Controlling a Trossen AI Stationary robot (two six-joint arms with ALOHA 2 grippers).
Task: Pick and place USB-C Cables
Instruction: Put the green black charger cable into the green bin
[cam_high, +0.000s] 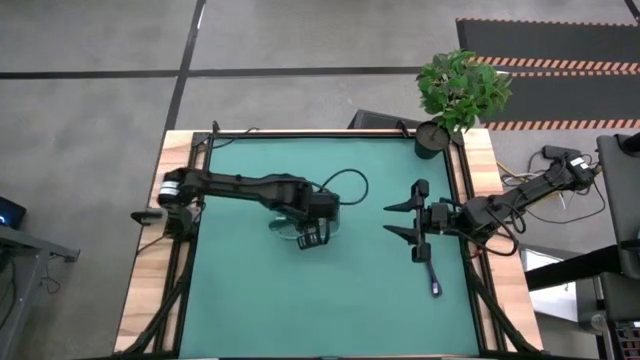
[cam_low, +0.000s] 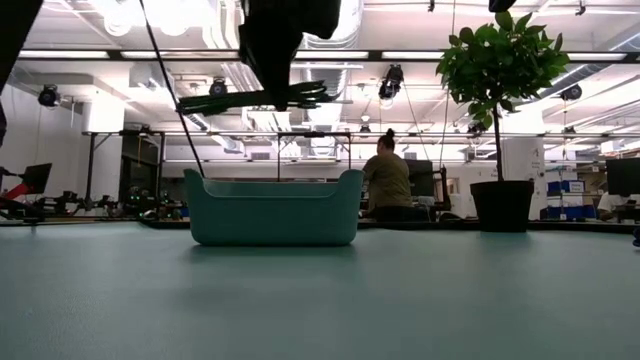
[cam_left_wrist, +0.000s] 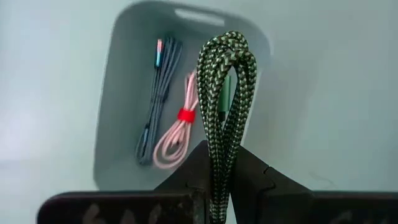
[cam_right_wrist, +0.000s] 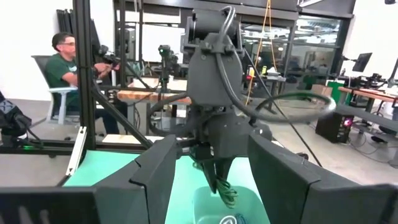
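My left gripper (cam_high: 312, 232) hovers over the teal bin (cam_high: 285, 232) at the table's middle, shut on the green braided cable (cam_left_wrist: 227, 81). In the bin (cam_left_wrist: 112, 93) lie a dark grey cable (cam_left_wrist: 158, 93) and a pinkish-white cable with a red-pink tie (cam_left_wrist: 180, 127), both flat on its floor. A dark cable (cam_high: 432, 278) lies on the mat near the right edge. My right gripper (cam_high: 398, 220) waits open to the bin's right, above the mat, and faces the left gripper (cam_right_wrist: 214, 155). My left gripper pinches the green cable between its two fingers around the middle of the bundle (cam_left_wrist: 219, 168), from above, pointing down. The looped rest of the bundle (cam_right_wrist: 225, 190) sticks out roughly level on both sides of the fingers, lifted clear, over the bin's opening.
A potted plant (cam_high: 432, 138) stands at the table's far right corner. The bin (cam_low: 273, 215) stands in the mid-table. Open green mat lies in front of it and on its left. People sit in the room beyond (cam_low: 388, 180), (cam_right_wrist: 65, 62).
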